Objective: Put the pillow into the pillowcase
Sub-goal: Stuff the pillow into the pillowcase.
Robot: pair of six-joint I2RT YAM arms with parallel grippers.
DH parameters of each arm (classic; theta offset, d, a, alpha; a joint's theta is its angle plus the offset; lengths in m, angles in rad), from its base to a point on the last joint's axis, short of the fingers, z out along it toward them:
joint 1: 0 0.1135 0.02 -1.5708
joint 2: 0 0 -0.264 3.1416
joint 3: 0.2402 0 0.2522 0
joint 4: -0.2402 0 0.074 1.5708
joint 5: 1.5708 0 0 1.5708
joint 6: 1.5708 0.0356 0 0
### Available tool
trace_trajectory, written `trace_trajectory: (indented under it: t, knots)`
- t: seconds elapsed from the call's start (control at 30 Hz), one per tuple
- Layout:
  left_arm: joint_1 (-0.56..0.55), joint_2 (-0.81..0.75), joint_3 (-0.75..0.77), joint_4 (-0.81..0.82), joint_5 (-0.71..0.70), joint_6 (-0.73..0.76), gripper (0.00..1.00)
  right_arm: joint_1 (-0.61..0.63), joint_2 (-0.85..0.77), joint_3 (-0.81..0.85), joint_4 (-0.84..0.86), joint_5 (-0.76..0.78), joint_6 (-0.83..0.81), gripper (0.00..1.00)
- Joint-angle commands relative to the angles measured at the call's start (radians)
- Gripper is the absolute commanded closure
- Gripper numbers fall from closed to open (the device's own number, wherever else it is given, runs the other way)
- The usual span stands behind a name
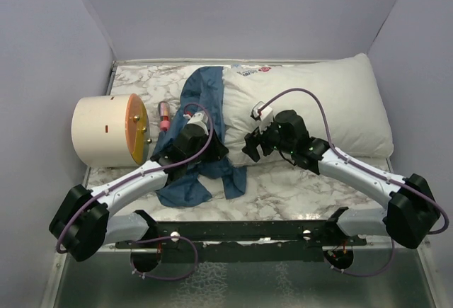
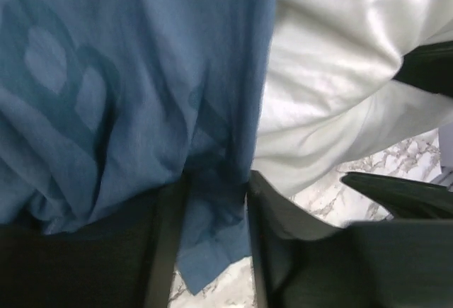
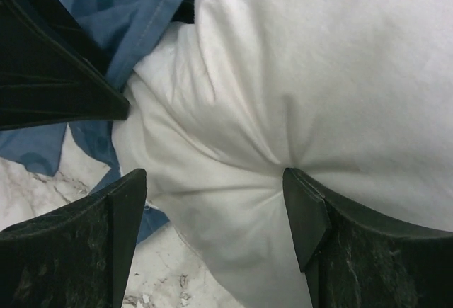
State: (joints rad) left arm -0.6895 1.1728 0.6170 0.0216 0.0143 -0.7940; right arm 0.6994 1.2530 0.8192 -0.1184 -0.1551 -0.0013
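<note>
2 grips you are starting: left gripper [image 2: 212, 180] jaws are still closing on a fold of the pillowcase [image 2: 106, 74] between them; right gripper [image 3: 212, 180] jaws are still wide open around the pillow [image 3: 318, 74] corner bulging between them.

The pillow [image 1: 311, 106] is white, with a small red logo [image 1: 266, 69] and dark print; the pillowcase [image 1: 205, 85] is blue with paler blue letter shapes; the table [image 1: 297, 187] is white marble veined grey; the drum [image 1: 106, 129] is cream, its face orange
</note>
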Motion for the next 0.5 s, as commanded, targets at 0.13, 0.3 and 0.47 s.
trace_trajectory:
  t: [0.13,0.3,0.47]
  knots:
    - [-0.004,-0.001,0.082,-0.030,-0.039,0.031,0.81,0.003,0.113,0.010,0.013,0.134,0.007,0.36]
    - [-0.005,-0.069,0.093,-0.102,-0.007,0.032,0.87,0.003,0.167,-0.004,0.107,0.077,0.041,0.60]
    - [-0.005,-0.121,0.099,-0.112,0.017,0.025,0.97,0.003,0.225,0.015,0.187,0.005,0.080,0.94]
